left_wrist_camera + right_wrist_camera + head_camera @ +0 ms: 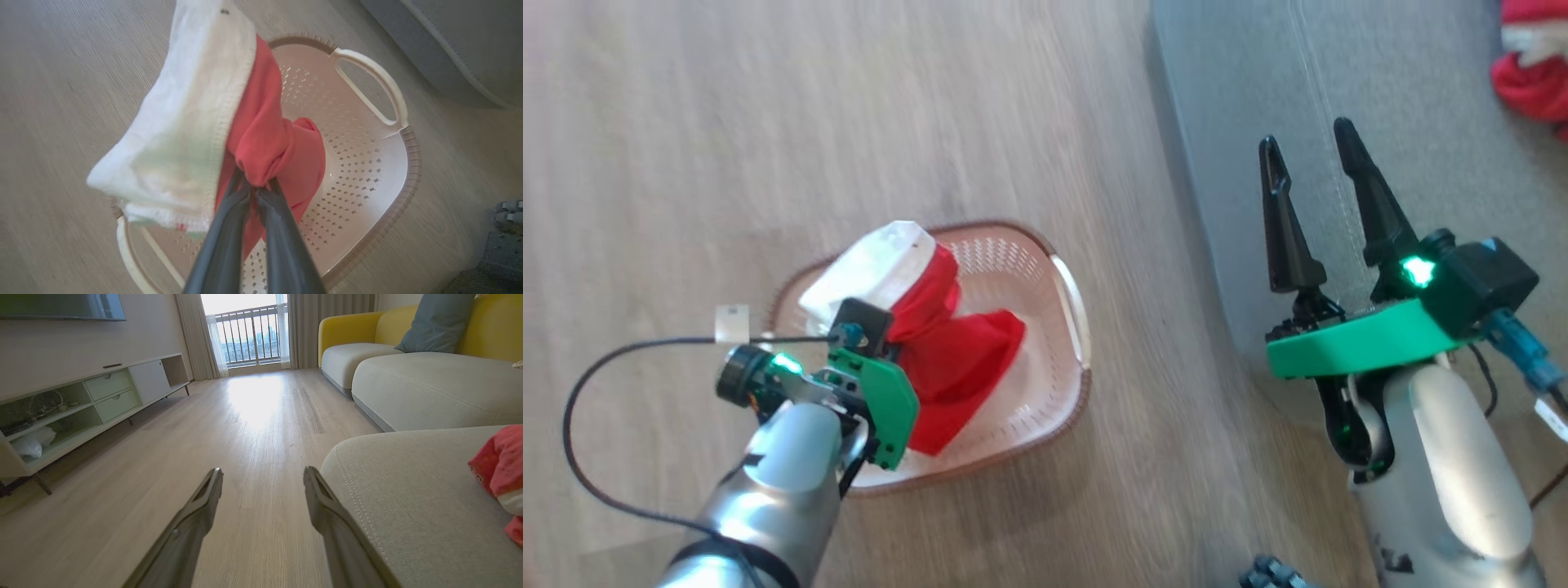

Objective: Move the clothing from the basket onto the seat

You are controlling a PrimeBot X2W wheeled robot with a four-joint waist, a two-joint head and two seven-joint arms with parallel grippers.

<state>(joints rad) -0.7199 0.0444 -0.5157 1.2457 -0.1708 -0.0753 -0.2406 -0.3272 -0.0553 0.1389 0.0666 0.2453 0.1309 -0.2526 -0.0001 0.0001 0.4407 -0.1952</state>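
Note:
A red garment with a wide white band hangs lifted over the cream basket, which stands on the wood floor. My left gripper is shut on a bunched fold of the red cloth. My right gripper stands open and empty over the near edge of the grey-green seat. Another red and white garment lies on that seat, at the head view's top right.
Pale wood floor surrounds the basket. In the right wrist view a low TV cabinet runs along the left wall, and a yellow-backed sofa with a blue cushion stands beyond the seat. A dark object sits at the bottom edge.

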